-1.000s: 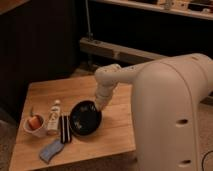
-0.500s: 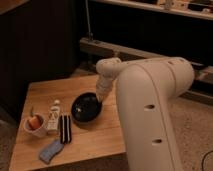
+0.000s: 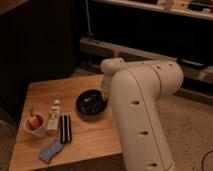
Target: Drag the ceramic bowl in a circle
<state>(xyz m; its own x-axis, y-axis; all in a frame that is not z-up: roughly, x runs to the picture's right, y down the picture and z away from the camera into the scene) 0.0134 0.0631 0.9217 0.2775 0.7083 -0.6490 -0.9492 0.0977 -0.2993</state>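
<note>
Ceramic bowl (image 3: 90, 104) sits on desk (image 3: 60, 90), right of middle; free wood behind and in front, bottle (image 3: 53, 114) near on left. Gripper (image 3: 104, 96) at bowl's right rim, partly behind arm; open or closed, cannot tell.

The ceramic bowl (image 3: 90, 103) is glossy black and smooth, on a surface (image 3: 92, 136) of matt, pale wood. The arm (image 3: 145, 100) is smooth white plastic with a soft sheen, its pincer (image 3: 104, 96) down at the bowl's right rim; the blue cloth (image 3: 50, 150) looks soft and matt.
</note>
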